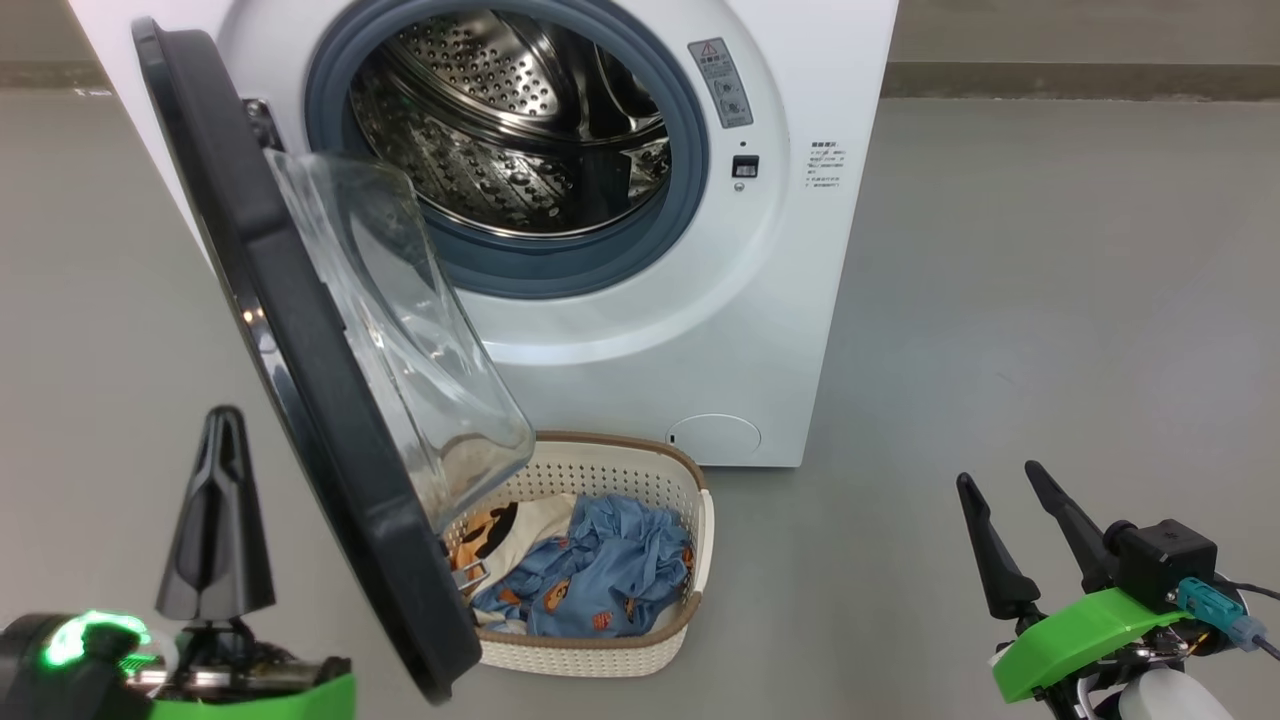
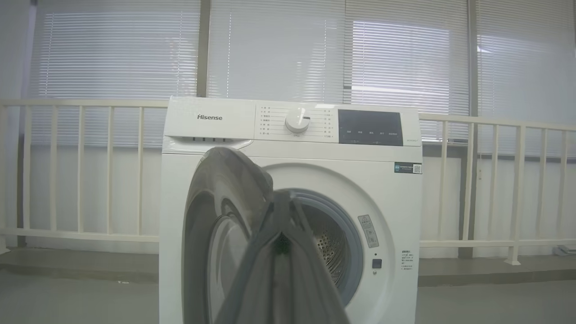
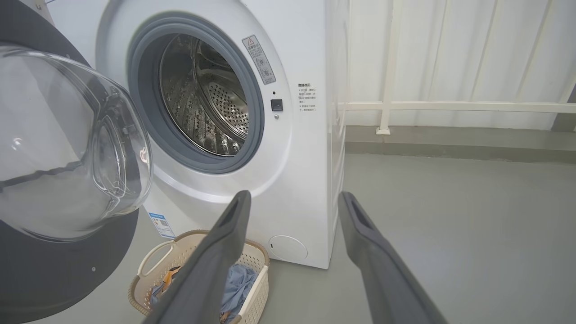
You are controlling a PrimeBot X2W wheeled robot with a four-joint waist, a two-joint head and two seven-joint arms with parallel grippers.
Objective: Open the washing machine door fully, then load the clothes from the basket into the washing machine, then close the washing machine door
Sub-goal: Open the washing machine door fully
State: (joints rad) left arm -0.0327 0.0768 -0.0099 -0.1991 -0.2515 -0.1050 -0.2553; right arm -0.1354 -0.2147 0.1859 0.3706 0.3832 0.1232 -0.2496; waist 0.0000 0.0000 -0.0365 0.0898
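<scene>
- On the floor [image 1: 1000,300], at 12 o'clock in the head view: washing machine [image 1: 700,330], a white front-loader. Its drum [image 1: 520,120] holds no laundry as far as can be seen.
- Door [image 1: 310,390]: hinged at 9 o'clock of the opening and swung well clear of the grey ring [image 1: 692,175]. Whether it is at full swing cannot be told.
- Basket [image 1: 620,470]: on the floor at 6 o'clock of the opening, just beside the machine's front. The door overlaps its 9 o'clock side in the head view.
- Clothes [image 1: 600,570]: blue printed fabric plus a cream piece, all inside the basket.
- Left end effector [image 1: 222,415]: at 7 o'clock, fingers pressed together, gripping nothing, near the door's outer face.
- Right end effector [image 1: 997,474]: at 4 o'clock, fingers spread, empty, well apart from the basket.
- Progress, as judged: opening done or nearly done; loading not begun; closing yet to come.
</scene>
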